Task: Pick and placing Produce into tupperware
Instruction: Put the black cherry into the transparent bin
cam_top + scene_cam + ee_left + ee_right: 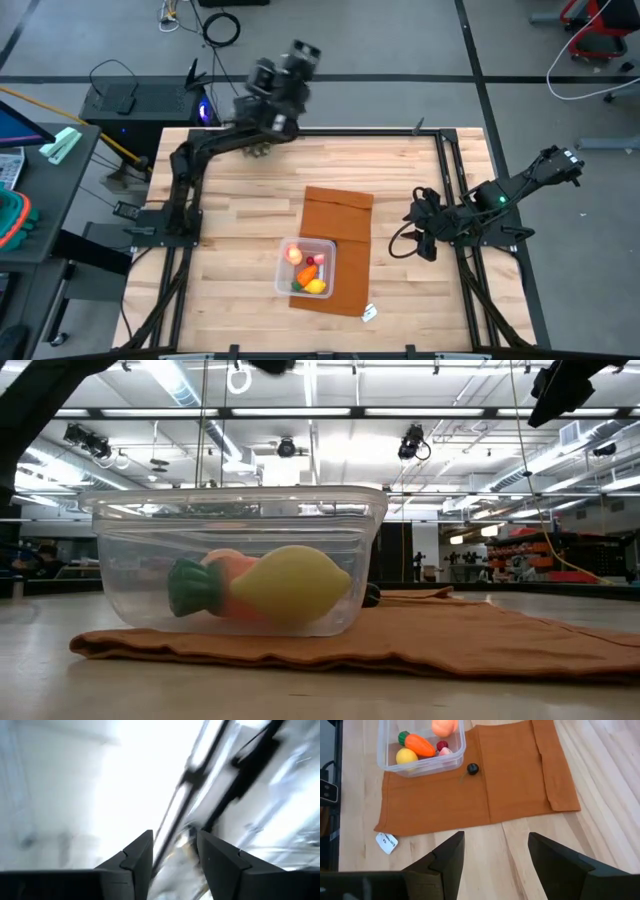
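The clear tupperware point(307, 268) sits on the near part of a brown-orange mat point(338, 225). Inside it lie a yellow lemon point(406, 756), an orange carrot with a green top point(419, 745), a peach-like fruit point(444, 727) and small red and pink pieces point(443, 748). The low view shows the tupperware point(235, 560) with the lemon point(290, 585) against its near wall. My right gripper point(495, 837) is open and empty, at the table's right side, facing the mat. My left gripper point(175, 837) is open and empty, raised high over the far edge point(295, 60) and pointing up at the ceiling.
A small dark round thing point(472, 768) lies on the mat beside the tupperware. A white tag point(386, 842) rests on the wood at the mat's near corner. Bare wood point(230, 200) stretches left of the mat. A metal frame point(455, 180) borders the table.
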Available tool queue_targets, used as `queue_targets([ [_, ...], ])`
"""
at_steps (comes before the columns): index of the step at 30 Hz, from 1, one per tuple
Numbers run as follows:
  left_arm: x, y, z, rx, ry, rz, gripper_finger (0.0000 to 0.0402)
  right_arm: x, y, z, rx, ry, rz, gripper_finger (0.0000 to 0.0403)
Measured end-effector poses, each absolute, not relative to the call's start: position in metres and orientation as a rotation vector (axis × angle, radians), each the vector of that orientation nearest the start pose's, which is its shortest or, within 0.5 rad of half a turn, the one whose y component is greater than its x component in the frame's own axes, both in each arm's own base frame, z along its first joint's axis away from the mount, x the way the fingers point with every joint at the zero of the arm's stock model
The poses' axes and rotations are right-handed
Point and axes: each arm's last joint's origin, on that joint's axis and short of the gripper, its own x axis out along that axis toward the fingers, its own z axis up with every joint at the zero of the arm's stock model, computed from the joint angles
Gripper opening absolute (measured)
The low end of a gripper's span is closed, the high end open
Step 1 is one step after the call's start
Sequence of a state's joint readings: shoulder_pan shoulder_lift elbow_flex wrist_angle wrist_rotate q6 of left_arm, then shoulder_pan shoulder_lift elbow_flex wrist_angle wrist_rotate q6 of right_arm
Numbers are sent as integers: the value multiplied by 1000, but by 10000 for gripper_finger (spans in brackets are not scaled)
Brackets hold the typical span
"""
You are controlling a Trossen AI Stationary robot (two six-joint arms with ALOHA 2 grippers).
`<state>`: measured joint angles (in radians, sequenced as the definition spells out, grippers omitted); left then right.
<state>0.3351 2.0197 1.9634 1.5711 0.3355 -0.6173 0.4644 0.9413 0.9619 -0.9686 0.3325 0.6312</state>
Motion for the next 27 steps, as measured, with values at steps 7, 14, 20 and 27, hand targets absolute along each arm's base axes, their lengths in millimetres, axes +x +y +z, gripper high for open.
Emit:
queue_targets([
  [7, 395, 133, 399, -41, -1151, -104, 127, 151, 66, 305, 233, 859, -159, 190],
  [14, 360, 139, 350, 9, -933, -31, 110, 150, 67, 305, 230, 856, -157, 190],
  [20, 299, 124, 316, 58, -806, 121, 110, 151, 66, 305, 227, 841, -178, 190],
  [27, 247, 96, 275, 3, -668, 186, 110, 158, 54, 306, 220, 800, -290, 190],
])
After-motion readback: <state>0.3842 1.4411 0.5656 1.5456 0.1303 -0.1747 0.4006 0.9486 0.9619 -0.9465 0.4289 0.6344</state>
